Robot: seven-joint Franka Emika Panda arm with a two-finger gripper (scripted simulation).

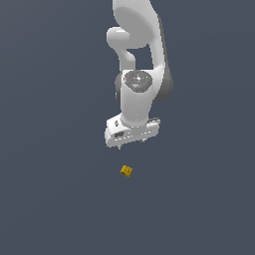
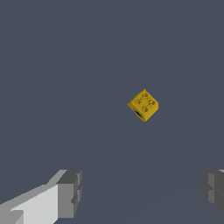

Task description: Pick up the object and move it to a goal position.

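The object is a tiny yellow-orange block (image 1: 126, 171) with darker round markings on one face, lying on the dark grey floor. In the wrist view the block (image 2: 143, 105) shows its studded face, well apart from the fingers. My white gripper (image 1: 131, 143) hangs above the block, a little toward the exterior view's right of it and clear of it. The jaws stand wide apart and hold nothing; one grey finger pad (image 2: 70, 192) shows at each side of the wrist view.
The white arm (image 1: 142, 60) rises behind the gripper. The floor (image 1: 50, 199) is a plain dark grey surface with nothing else on it in view.
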